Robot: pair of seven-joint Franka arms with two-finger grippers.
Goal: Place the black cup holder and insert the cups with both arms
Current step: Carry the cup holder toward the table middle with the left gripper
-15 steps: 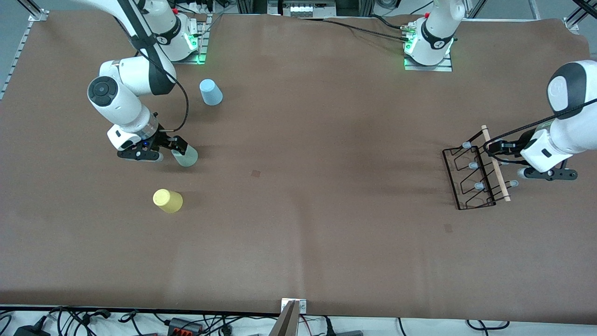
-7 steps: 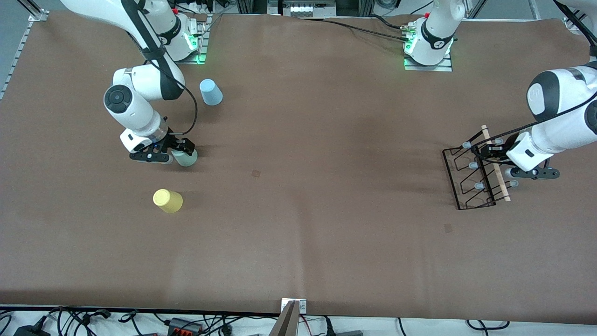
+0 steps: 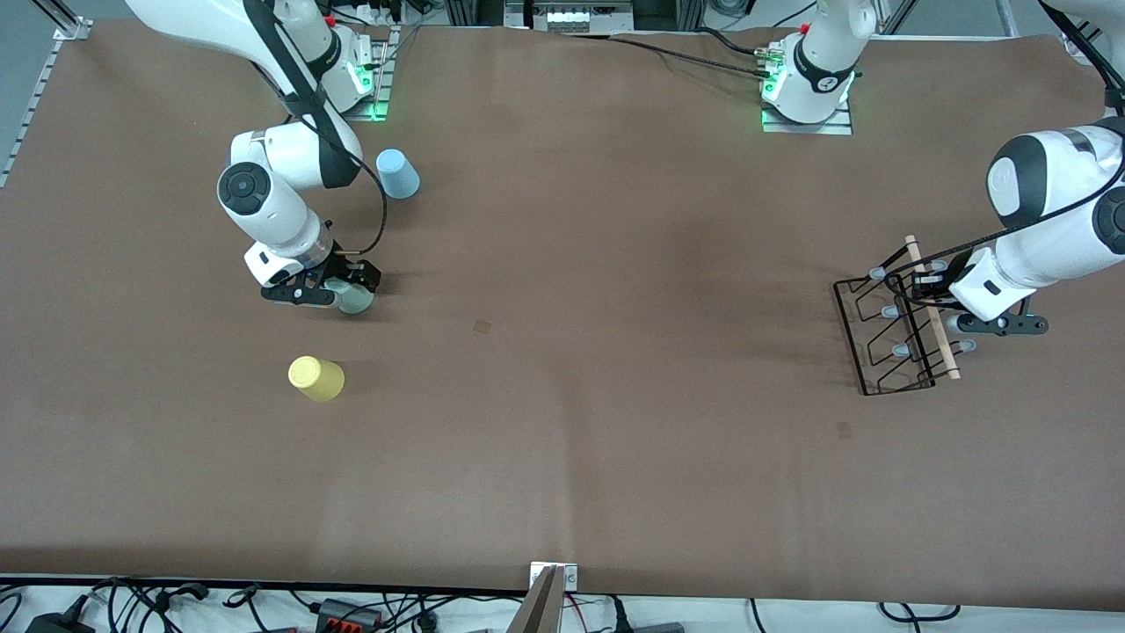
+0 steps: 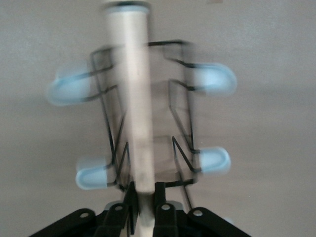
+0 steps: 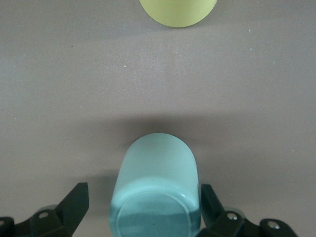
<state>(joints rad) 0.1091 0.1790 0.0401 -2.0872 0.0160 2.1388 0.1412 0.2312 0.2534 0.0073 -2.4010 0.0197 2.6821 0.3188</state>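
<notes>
The black cup holder [image 3: 886, 338] lies on the table at the left arm's end, its wooden rod handle [image 3: 937, 323] on top. My left gripper [image 3: 919, 285] is shut on that rod [image 4: 136, 98], one finger [image 4: 130, 203] on each side of it, and my left gripper [image 4: 145, 203] sits partway along the rod. The pale green cup [image 3: 356, 301] stands at the right arm's end. My right gripper [image 3: 344, 288] is open around it, and the green cup [image 5: 155, 187] fills the gap of my right gripper [image 5: 143, 200] without clear contact. The yellow cup [image 3: 315, 378] and the blue cup [image 3: 397, 173] stand apart.
Pale blue-tipped pegs [image 4: 212, 79] stick out on both sides of the holder. The yellow cup [image 5: 177, 11] is nearer to the front camera than the green one. A brown mat [image 3: 580, 369] covers the table, bare between the cups and the holder.
My left gripper has shut on the rod handle. My right gripper has slid toward the green cup and now straddles it, still open.
</notes>
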